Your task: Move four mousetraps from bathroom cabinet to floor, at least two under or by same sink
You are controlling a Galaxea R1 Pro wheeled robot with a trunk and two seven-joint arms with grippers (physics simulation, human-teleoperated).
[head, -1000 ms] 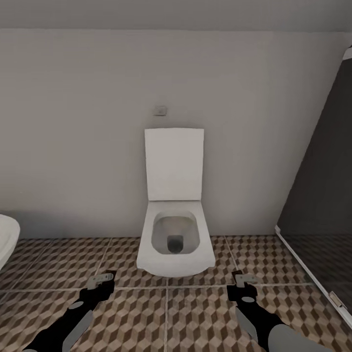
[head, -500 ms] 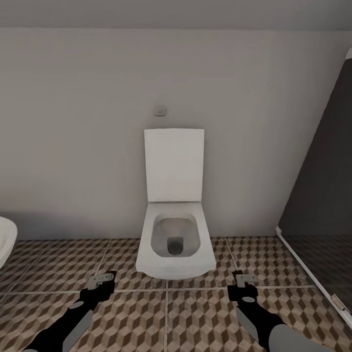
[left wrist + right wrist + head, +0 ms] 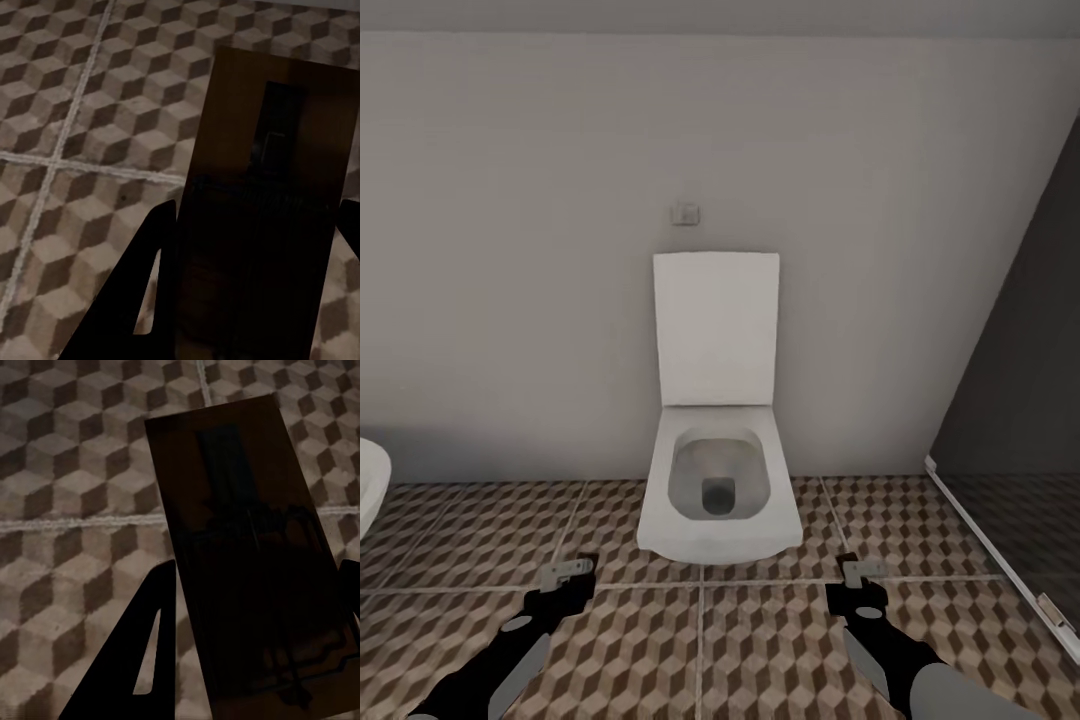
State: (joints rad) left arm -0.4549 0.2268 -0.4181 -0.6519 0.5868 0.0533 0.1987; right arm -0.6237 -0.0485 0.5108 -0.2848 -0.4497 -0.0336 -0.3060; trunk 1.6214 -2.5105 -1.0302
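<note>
Two mousetraps are in your grip: your left gripper (image 3: 255, 247) clamps one mousetrap (image 3: 266, 187), your right gripper (image 3: 255, 615) another mousetrap (image 3: 247, 555), both above the bathroom floor (image 3: 760, 640) before the toilet (image 3: 717, 480).

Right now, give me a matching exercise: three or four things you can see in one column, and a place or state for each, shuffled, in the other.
Things:
1. toilet
2. left gripper
3. flush button
4. dark panel

Places or states:
A. on the wall above the raised lid
B. along the head view's right side
C. against the far wall, lid up
D. holding a mousetrap above the bathroom floor

Pairs: 1-C, 2-D, 3-A, 4-B
</note>
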